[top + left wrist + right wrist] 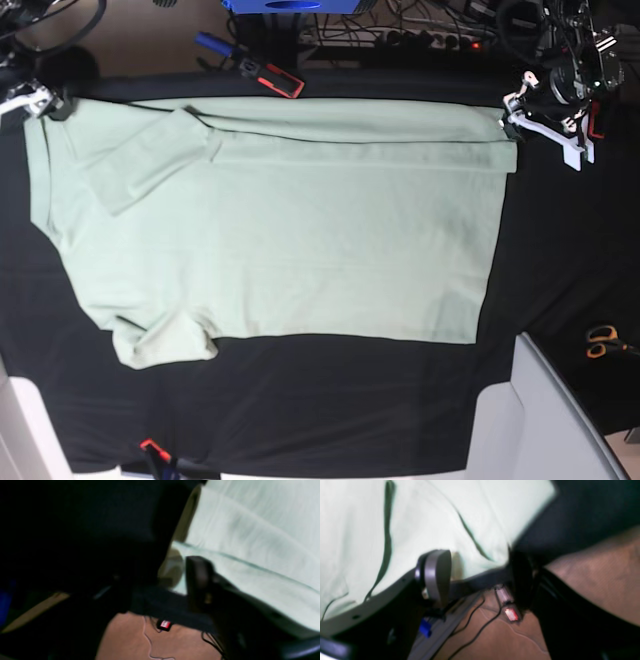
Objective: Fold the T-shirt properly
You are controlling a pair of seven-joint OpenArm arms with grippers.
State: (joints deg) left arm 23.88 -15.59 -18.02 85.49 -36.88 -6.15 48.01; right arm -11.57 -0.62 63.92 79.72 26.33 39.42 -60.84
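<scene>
The pale mint-green short-sleeved cotton T-shirt (280, 240) is spread flat on the black table cloth (330, 410). One long edge has been folded inward, its sleeve lying over the body; the opposite side and crosswise folds are judged outstanding. The left gripper (540, 115) and right gripper (30, 100) sit at the folded edge's corners, fingers parted, nothing held. Both wrist views are blurred.
</scene>
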